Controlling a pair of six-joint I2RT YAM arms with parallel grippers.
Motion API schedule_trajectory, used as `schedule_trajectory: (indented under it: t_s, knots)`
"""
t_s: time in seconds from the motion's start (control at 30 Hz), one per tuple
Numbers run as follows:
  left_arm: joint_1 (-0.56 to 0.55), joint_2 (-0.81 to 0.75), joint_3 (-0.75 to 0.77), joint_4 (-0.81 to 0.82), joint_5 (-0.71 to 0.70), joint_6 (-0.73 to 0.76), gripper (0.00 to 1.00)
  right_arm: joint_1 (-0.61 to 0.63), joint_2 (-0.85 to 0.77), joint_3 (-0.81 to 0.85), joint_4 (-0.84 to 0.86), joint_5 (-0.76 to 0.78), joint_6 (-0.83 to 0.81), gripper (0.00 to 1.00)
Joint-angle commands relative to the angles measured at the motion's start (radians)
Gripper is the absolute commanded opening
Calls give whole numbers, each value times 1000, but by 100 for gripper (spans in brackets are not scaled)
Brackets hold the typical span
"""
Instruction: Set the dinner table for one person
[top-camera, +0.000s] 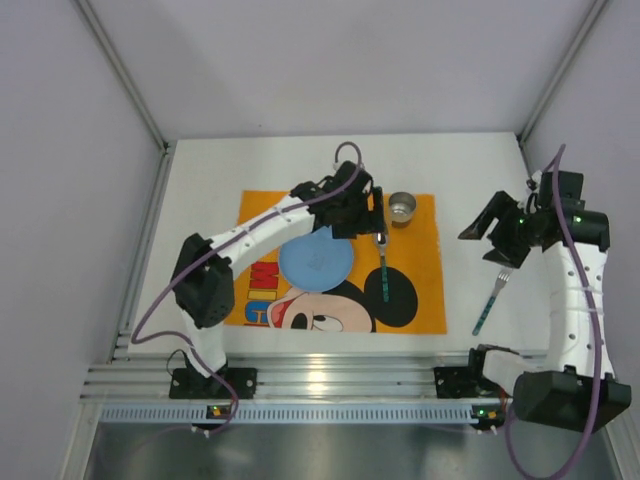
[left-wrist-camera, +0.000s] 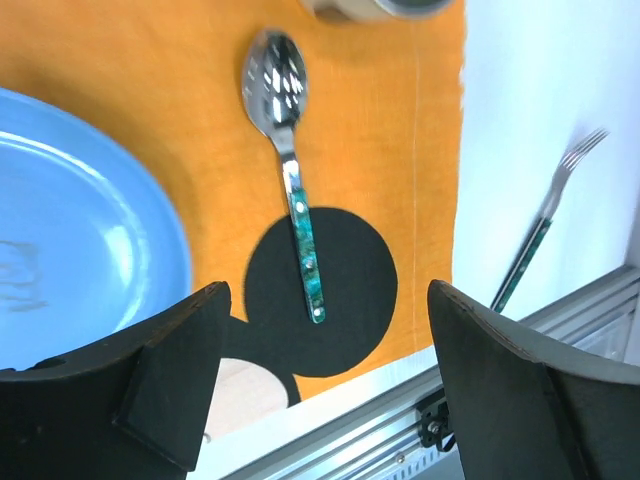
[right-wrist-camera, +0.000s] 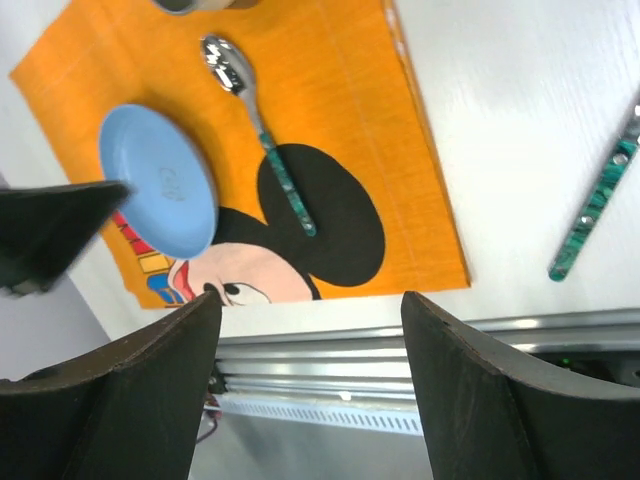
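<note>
Currently, the desk (top-camera: 200, 190) is a plain white surface carrying an orange placemat (top-camera: 422, 300) printed with a cartoon mouse. The placemat lies at the middle of the desk, and the arm bases stand at the near edge.

Items on the placemat:
- A blue plate (top-camera: 315, 260) rests flat near the centre, partly covering the mouse print.
- A spoon (top-camera: 383, 270) with a green patterned handle lies just to the right of the plate. Its bowl points to the far side and its handle end lies over the black ear of the print.
- A small metal cup (top-camera: 402, 208) stands upright at the far right corner of the placemat, just beyond the spoon bowl.

Item on the bare desk:
- A fork (top-camera: 492, 300) with a matching green handle lies to the right of the placemat, apart from its edge, with its tines toward the far side.

Pincer status:
- The left pincer (left-wrist-camera: 325, 300) hangs above the spoon. Its jaws are spread wide and hold nothing; the spoon lies flat on the placemat below them.
- The right pincer (right-wrist-camera: 310, 300) hovers above the right part of the desk near the fork. Its jaws are apart and empty.
</note>
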Motion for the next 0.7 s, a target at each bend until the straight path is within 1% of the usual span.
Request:
schedule_trajectory:
  t_s: [0.0, 0.03, 0.07, 0.13, 0.2, 0.3, 0.4, 0.43, 0.5, 0.53, 0.57, 0.67]
  knots:
    - [82, -171, -48, 8, -18, 65, 85, -30, 33, -38, 24, 85, -8, 73]
    - [98, -190, -93, 22, -9, 80, 85, -50, 48, -48, 29, 92, 6, 73]
    - [135, -219, -117, 48, 0, 89, 85, -62, 58, -73, 35, 93, 13, 73]
    - [171, -236, -169, 65, 32, 117, 85, -98, 67, -101, 42, 86, 42, 73]
    - [217, -244, -190, 64, 54, 135, 85, -115, 65, -151, 56, 92, 70, 73]
    - [279, -253, -241, 56, 120, 165, 85, -147, 88, -191, 79, 161, 87, 73]
    - [345, -265, -273, 70, 197, 185, 84, -174, 163, -207, 101, 276, 49, 71]
    - [361, -267, -278, 71, 209, 197, 84, -190, 205, -210, 110, 325, 30, 69]
    - [410, -274, -285, 70, 243, 214, 84, -205, 245, -226, 154, 362, 20, 66]
    - [439, -274, -287, 64, 252, 234, 84, -217, 278, -231, 182, 372, 15, 60]
    - [454, -274, -289, 60, 261, 243, 84, -219, 292, -245, 202, 398, 10, 59]
    - [514, -282, -293, 53, 299, 270, 84, -221, 346, -277, 251, 433, 7, 58]
